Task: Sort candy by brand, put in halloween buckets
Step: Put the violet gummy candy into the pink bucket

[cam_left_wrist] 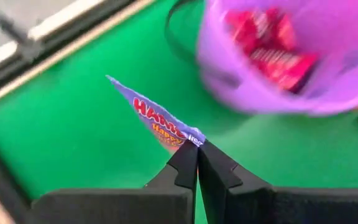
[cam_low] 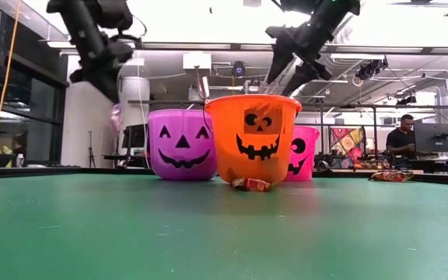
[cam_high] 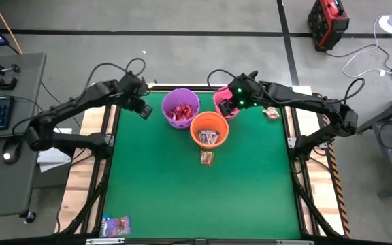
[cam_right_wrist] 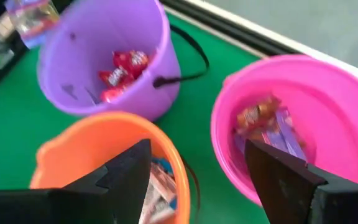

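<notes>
Haribo packet, purple flat wrapper [cam_left_wrist: 160,121], pinched at one corner in left gripper [cam_left_wrist: 197,149], jaws fully closed, long axis pointing away from them. Purple plastic pail [cam_high: 181,107] just beside; pink plastic pail [cam_high: 224,102] and orange plastic pail [cam_high: 209,129] farther. Right gripper [cam_right_wrist: 197,168] jaws wide, empty, over orange/pink. Pails: three. Loose sweets on green counter [cam_high: 155,184]: three seen.

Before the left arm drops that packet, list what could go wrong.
1. The left claw pinches the Haribo packet only by a corner, so it might slip out early.
2. It hangs beside the purple bucket, which holds red candy; releasing there could mix brands.
3. The open right claw hovers over the orange bucket and pink bucket, so the arms could crowd each other.
</notes>
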Tool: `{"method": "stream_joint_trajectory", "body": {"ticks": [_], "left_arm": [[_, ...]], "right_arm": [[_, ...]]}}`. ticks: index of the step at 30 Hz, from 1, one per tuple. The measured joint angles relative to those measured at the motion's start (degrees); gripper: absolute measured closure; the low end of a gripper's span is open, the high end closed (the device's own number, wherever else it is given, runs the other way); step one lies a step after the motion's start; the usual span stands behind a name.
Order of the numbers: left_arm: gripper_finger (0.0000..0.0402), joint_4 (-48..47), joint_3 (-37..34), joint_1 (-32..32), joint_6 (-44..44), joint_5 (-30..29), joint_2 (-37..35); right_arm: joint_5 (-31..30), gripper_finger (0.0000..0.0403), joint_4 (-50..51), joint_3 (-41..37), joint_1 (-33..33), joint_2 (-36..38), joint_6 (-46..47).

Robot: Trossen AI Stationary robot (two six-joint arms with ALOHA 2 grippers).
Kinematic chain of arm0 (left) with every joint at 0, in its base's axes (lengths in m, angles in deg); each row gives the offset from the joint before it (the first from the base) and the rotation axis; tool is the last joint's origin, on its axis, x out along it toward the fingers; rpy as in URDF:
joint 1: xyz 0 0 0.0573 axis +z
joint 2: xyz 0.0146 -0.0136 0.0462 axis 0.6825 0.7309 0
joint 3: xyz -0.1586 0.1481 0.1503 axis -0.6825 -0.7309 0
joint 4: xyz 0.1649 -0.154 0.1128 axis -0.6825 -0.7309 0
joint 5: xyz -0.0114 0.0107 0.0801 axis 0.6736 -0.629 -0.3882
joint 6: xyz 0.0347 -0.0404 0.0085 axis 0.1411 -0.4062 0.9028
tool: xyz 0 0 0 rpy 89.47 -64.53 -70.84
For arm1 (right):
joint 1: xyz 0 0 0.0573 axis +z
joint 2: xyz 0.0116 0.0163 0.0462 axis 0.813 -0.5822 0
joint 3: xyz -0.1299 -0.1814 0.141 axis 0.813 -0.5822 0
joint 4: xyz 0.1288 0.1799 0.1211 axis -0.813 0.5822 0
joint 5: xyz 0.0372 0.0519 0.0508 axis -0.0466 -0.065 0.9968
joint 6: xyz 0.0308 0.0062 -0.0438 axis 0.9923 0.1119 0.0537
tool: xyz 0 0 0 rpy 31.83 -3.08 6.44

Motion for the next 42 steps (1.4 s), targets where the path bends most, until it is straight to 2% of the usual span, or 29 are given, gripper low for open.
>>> {"method": "stream_joint_trajectory", "body": {"ticks": [4, 9, 15, 20, 28, 37, 42], "left_arm": [[0.0401, 3.3, 1.9, -3.2, -3.1, -0.4, -1.4], [0.0401, 5.3, 9.3, -6.5, -2.2, -4.7, 1.1], [0.0401, 12.4, 18.9, -7.6, 2.4, -5.2, 8.1], [0.0401, 21.8, 23.5, -8.2, 3.4, -1.2, 16.2], [0.0401, 43.2, 24.0, -11.3, 3.4, 3.3, 28.3], [0.0401, 65.8, 24.0, -13.7, 2.0, 4.6, 41.6], [0.0382, 69.6, 24.0, -14.3, 0.4, 5.6, 45.7]], "right_arm": [[0.4, 0.0151, -4.3, 0.0, 0.0, 0.9, -0.1], [2.3, 0.0151, -10.1, 0.0, 0.0, 3.3, -0.9], [2.6, 0.0151, -16.1, 0.0, 0.0, 7.2, -1.2], [4.0, 0.0151, -18.8, 0.0, 0.0, 10.9, -1.6], [3.9, 0.0151, -19.3, 0.0, 0.0, 14.4, -1.7], [3.7, 0.0151, -19.4, 0.0, 0.0, 14.4, -1.7], [3.7, 0.0151, -19.4, 0.0, 0.0, 14.4, -1.6]]}}
